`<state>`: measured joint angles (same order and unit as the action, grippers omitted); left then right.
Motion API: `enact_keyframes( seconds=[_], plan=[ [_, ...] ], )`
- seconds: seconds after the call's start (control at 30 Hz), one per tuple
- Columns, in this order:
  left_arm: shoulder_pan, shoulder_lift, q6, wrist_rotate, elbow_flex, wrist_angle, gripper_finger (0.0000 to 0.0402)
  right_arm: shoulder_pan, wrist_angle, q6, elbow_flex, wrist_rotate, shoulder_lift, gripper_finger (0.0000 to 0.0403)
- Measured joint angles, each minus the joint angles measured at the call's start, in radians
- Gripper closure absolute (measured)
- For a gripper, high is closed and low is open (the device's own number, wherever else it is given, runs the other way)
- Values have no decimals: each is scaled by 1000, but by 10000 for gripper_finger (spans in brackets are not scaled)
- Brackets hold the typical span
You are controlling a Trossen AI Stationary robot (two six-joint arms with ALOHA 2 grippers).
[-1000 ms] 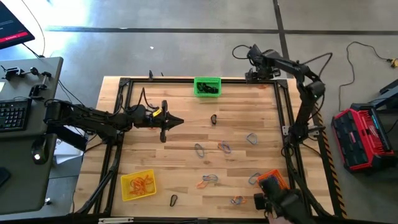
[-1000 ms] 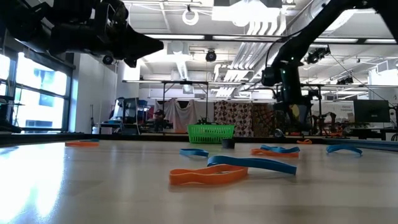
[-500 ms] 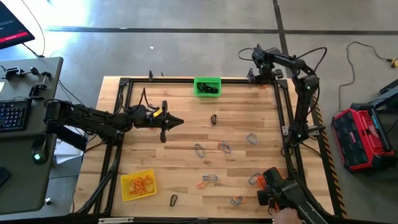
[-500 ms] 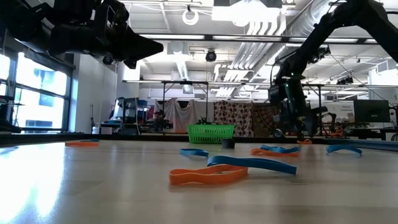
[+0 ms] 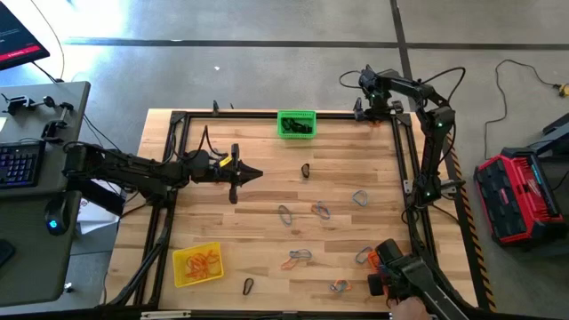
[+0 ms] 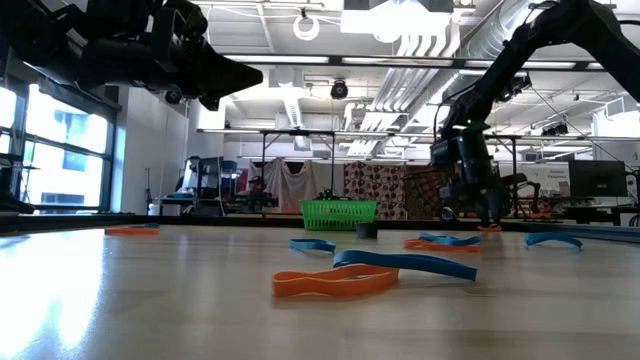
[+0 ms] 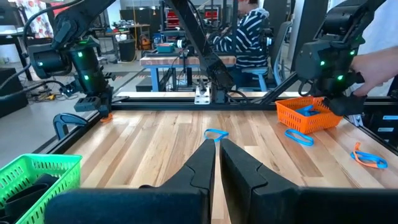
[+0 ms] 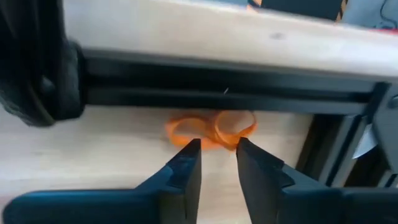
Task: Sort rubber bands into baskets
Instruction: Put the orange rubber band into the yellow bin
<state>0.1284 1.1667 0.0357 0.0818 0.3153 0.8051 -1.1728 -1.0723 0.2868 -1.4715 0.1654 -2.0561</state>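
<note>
Wooden tabletop, far right corner by the black frame rail: the right gripper hangs over an orange rubber band, fingers partly open and straddling it, nothing gripped yet. Closing squarely on the bunched middle should secure it. The left gripper waits shut and empty mid-table; the yellow basket is well apart.

A red toolbox sits right of the table; a keyboard lies left.

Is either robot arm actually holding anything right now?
Left gripper: nothing. Right gripper: jaws straddle an orange rubber band at the far corner; it's not gripped yet.
</note>
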Motion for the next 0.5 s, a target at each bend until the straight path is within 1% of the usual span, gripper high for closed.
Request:
enact_keyframes(
  seconds=[0.17, 0.37, 0.5],
  plan=[
    [0, 0, 1, 0, 0, 0, 387, 0, -41, -9, 0, -18, -33, 335],
    [0, 0, 1, 0, 0, 0, 387, 8, -85, -54, 2, -11, -31, 395],
    [0, 0, 1, 0, 0, 0, 387, 17, -96, -60, 1, 15, -7, 395]
  ],
)
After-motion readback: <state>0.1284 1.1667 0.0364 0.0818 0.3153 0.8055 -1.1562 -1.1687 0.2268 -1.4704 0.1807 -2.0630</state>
